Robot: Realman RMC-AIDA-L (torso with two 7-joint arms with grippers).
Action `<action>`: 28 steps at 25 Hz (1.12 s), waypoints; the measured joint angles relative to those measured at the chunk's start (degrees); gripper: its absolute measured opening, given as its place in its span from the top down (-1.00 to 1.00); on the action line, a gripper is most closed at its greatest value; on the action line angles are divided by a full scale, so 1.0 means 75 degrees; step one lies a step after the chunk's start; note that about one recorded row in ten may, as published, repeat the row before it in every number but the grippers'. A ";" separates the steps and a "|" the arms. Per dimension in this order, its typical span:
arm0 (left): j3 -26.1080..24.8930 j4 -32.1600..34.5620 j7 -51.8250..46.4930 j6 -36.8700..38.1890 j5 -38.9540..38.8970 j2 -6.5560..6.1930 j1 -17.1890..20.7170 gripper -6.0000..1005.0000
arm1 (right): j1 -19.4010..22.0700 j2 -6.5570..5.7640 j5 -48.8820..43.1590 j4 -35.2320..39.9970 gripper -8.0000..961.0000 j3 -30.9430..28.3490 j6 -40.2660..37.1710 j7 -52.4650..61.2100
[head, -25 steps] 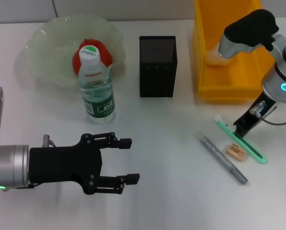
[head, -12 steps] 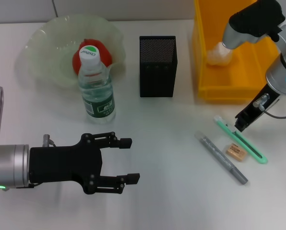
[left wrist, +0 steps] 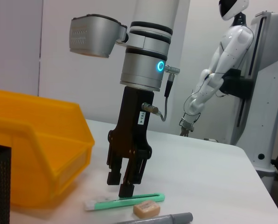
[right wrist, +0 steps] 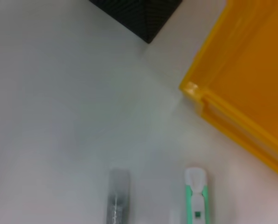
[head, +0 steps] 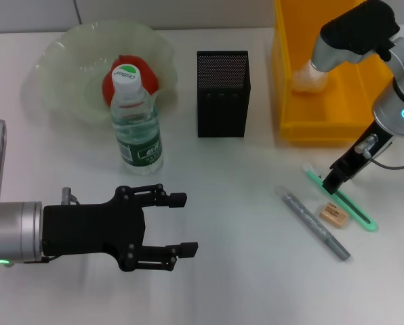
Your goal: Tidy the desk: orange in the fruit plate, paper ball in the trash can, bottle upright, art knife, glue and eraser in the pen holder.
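Eraser (head: 334, 214) between art knife (head: 342, 200), glue (head: 314, 224).

Eraser (head: 333, 214) between glue (head: 314, 224) and art knife (head: 341, 198)

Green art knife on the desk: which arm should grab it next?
Right. The right gripper hangs just above the green art knife, fingers slightly parted. The left gripper is open but far across the white desk.

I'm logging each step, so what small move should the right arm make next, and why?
Probably lower the right tool slightly and close on the green art knife. The left wrist view shows its fingers just above the knife, which lies flat on the desk beside the eraser.
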State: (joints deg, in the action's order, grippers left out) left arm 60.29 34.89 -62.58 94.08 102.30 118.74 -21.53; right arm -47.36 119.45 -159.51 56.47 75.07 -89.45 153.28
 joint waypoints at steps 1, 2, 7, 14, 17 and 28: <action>0.0000 0.0000 0.0000 -0.0004 0.0000 0.0000 0.0000 -0.59 | 0.0001 0.0002 0.0040 0.0000 0.15 0.0003 0.0002 0.0000; 0.0000 0.0000 0.0000 -0.0005 0.0000 0.0000 0.0000 -0.59 | 0.0000 0.0002 0.0073 -0.0001 0.11 0.0005 0.0005 0.0000; 0.0000 0.0000 0.0000 -0.0013 0.0000 0.0000 0.0000 -0.59 | -0.0029 0.0005 0.0109 -0.0108 0.01 0.0012 0.0055 0.0001; 0.0000 0.0000 0.0000 -0.0018 0.0000 0.0000 0.0003 -0.59 | -0.0078 0.0010 0.0109 -0.0390 0.03 0.0024 0.0216 0.0005; 0.0000 0.0000 0.0000 -0.0018 0.0000 0.0000 -0.0002 -0.59 | -0.0095 0.0011 0.0110 -0.0450 0.03 0.0081 0.0233 0.0013; 0.0000 0.0001 0.0000 -0.0003 0.0000 0.0000 0.0007 -0.59 | -0.0106 0.0011 0.0106 -0.0542 0.39 0.0145 0.0285 -0.0009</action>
State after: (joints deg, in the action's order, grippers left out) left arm 60.29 34.89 -62.58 94.06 102.31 118.74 -21.48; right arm -48.15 119.53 -158.72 52.41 76.15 -87.32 153.21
